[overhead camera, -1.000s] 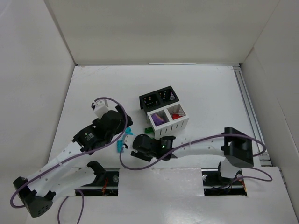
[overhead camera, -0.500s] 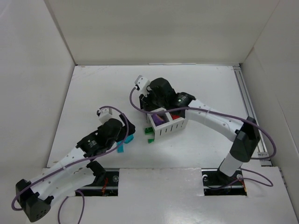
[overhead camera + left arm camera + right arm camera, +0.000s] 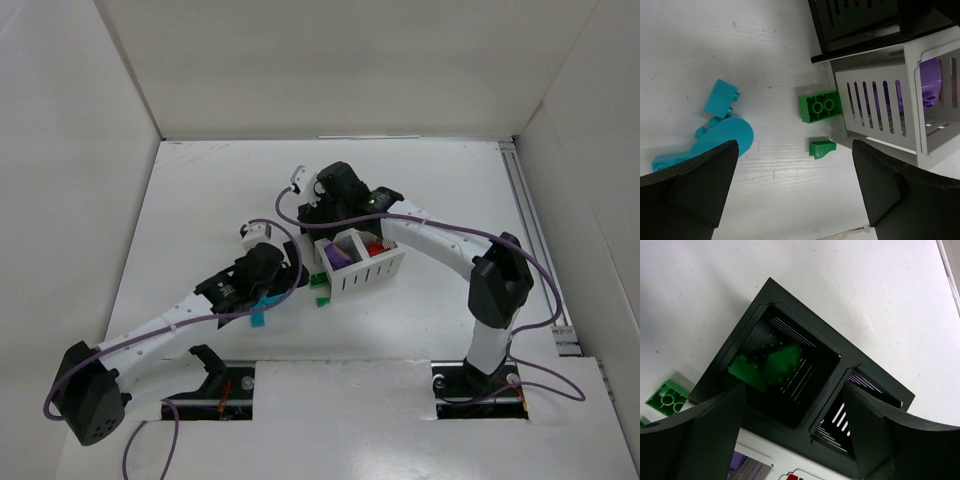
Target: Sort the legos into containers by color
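Note:
My right gripper (image 3: 335, 205) hangs open over the black container (image 3: 740, 325), nothing between its fingers (image 3: 695, 440). Green legos (image 3: 765, 365) lie in that bin's left cell; the right cell (image 3: 860, 405) looks dark and bare. The white container (image 3: 372, 268) holds a purple lego (image 3: 930, 82) and a red one (image 3: 377, 247). On the table beside it lie a green brick (image 3: 821, 106) and a smaller green piece (image 3: 821, 148). Teal legos (image 3: 720, 97) and a round teal piece (image 3: 725, 136) lie further left. My left gripper (image 3: 795, 200) is open above the table, just short of the green pieces.
The two bins stand side by side, the black one (image 3: 860, 20) behind the white one (image 3: 875, 100). White walls enclose the table on three sides. A metal rail (image 3: 530, 230) runs along the right edge. Purple cables trail along both arms.
The right arm swung from the near table up over the black bin and opened its jaws; a green piece now lies in the cell. The left gripper moved right toward the green bricks.

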Controlling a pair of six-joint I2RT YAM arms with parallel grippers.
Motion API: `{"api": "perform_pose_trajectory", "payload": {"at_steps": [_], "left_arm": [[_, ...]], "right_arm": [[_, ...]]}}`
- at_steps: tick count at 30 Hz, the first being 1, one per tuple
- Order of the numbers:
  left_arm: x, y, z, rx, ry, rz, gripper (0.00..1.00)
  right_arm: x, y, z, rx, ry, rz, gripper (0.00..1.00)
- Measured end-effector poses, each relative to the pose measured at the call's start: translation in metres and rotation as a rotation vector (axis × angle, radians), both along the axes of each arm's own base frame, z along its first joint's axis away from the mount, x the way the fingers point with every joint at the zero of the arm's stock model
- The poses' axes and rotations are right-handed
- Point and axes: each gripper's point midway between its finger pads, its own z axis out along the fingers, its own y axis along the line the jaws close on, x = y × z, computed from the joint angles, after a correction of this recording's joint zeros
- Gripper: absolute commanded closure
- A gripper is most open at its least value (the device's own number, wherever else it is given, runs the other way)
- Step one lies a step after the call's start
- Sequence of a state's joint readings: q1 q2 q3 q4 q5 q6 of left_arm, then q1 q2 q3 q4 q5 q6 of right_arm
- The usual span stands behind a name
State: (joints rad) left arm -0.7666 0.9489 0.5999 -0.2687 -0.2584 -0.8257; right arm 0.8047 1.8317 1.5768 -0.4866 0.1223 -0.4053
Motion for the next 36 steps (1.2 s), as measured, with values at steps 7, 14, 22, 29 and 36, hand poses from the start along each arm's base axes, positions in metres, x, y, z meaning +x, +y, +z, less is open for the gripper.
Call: {"api": "perform_pose_trajectory", "payload": {"at_steps": [7,14,22,29,36], "left_arm": [[0.01,-0.016,-0.012,0.005,-0.001,-0.046,0.32],[0.014,-0.026,-0.048,0.074,0.072,-0.093,0.45],[0.013,-0.039,-0.082,0.102,0.167,-0.103,0.6],[0.02,-0.048,-0.082,0.074,0.171,-0.077,0.62],[0.021,-0.049,-0.077,0.054,0.164,-0.071,0.42]], "right_arm": [[-0.011,-0.018,0.021,0.028,-0.024,-0.012,0.12],[-0.023,-0.1,0.048,0.091,-0.064,-0.152,0.11],[-0.025,-0.159,0.053,0.114,-0.091,-0.278,0.1],[-0.028,-0.179,0.05,0.115,-0.091,-0.32,0.1],[-0.027,-0.189,0.042,0.108,-0.076,-0.342,0.1]]}}
